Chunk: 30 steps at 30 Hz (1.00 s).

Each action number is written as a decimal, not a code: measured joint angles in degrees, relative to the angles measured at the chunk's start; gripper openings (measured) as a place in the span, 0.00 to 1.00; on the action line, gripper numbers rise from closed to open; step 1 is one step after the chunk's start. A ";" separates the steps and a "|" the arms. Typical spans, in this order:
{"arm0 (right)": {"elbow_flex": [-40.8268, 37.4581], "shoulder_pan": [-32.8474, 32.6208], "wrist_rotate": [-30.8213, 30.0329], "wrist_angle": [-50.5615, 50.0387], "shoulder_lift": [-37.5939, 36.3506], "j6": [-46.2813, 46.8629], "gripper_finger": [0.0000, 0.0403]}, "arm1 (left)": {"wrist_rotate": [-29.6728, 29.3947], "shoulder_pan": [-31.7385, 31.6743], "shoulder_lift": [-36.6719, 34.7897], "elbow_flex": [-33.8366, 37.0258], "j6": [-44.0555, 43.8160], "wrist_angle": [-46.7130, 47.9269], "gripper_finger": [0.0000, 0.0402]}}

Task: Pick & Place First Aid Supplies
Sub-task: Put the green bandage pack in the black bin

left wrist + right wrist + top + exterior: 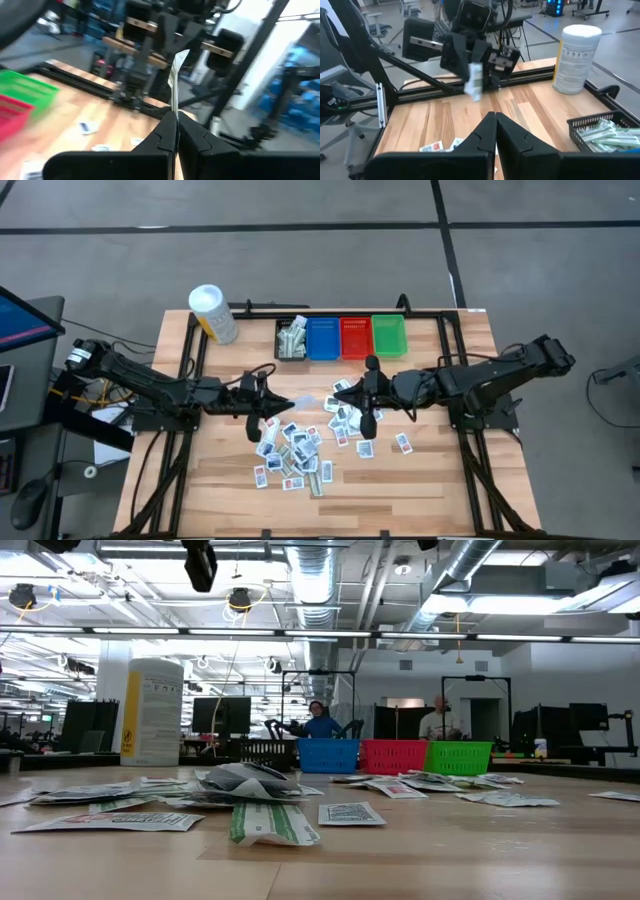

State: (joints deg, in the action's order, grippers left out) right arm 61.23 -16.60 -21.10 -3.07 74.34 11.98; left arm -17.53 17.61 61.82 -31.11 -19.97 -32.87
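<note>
Left to right in the overhead view. We first note the white tub [213, 313] with a yellow label at the table's far-left corner; its label carries print, none of it readable to us.

The left gripper [288, 402] hangs above the table [440, 480] with its fingers clamped on one thin packet [174, 80], which stands edge-up from the fingertips. We judge this grip slight: only the packet's lower edge is pinched, so a quick swing toward the bins could let it slip or twist free.

Below and between the arms lies the heap of first aid packets [292, 452], many overlapping. We expect overlapped packets to lift in pairs or to slide when pressed.

At the far edge stand the black bin [292, 340], already holding packets, then the blue bin [322, 338], red bin [356, 337] and green bin [389, 335]. The bins touch, so a release slightly off line could land in a neighbour.

The right gripper [339, 392] hovers near the left one, its fingers together with nothing visible between them; we see a collision risk if both move at once. Packet markings are too small to read.
</note>
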 joint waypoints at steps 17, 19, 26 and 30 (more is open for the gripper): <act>-0.02 3.90 -0.02 -15.98 10.74 11.48 0.00 | -40.96 -8.52 0.02 0.04 37.69 4.82 0.01; -0.02 5.03 0.03 -16.04 12.93 11.25 0.00 | -38.35 -12.05 0.25 0.04 37.79 6.23 0.01; 0.02 10.80 0.28 -13.56 18.67 4.58 0.00 | -24.35 -28.04 4.30 0.04 30.65 13.67 0.01; 0.00 14.88 0.33 -11.09 19.81 1.08 0.00 | -10.27 -35.75 8.74 0.04 28.00 14.86 0.01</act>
State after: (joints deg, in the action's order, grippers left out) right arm 61.23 -1.72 -20.77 -14.16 94.15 13.07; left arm -27.81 -18.15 70.56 -31.07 8.03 -18.01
